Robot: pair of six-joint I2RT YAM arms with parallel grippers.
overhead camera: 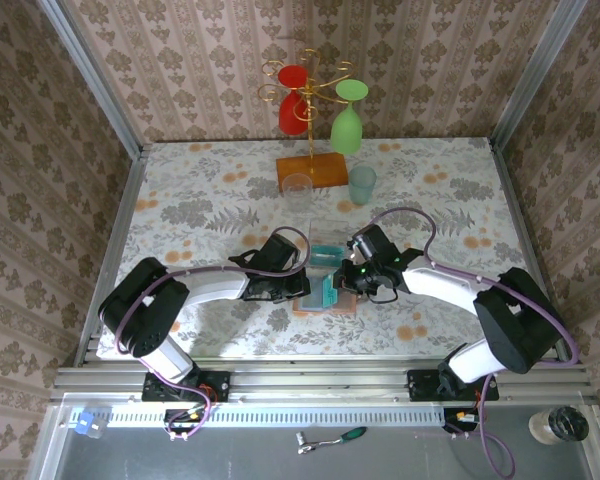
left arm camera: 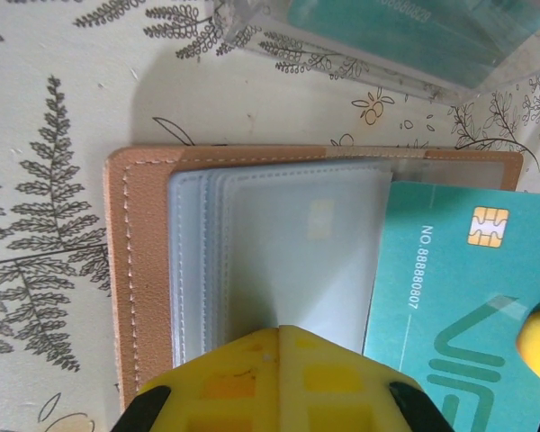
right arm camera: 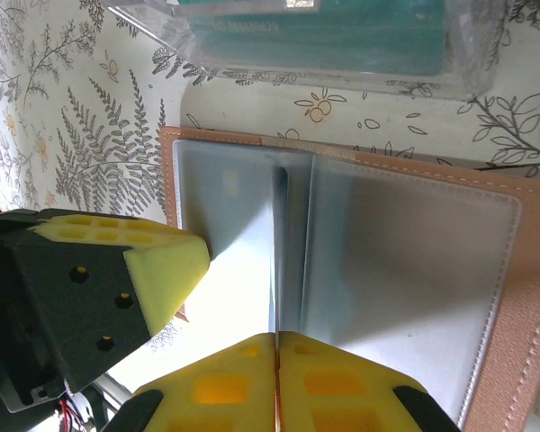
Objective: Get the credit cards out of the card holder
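**Card withdrawal, mid-step.** The card holder (left arm camera: 139, 270) lies open on the table (overhead camera: 200, 200) between my two arms, just short of the clear box (right arm camera: 324, 45). My left gripper (left arm camera: 279, 360) is fully closed and holds nothing, its tips pressed on the blue-grey sleeves (left arm camera: 288, 252). My right gripper (right arm camera: 276, 369) is pinched tight on a thin leaf seen edge-on. I judge this to be the teal card (left arm camera: 450, 297), which juts from the sleeves toward the right arm's side, long edge parallel to the sleeve mouth. The pull should therefore run rightward, away from the left gripper, and the right arm is the one placed to make it.
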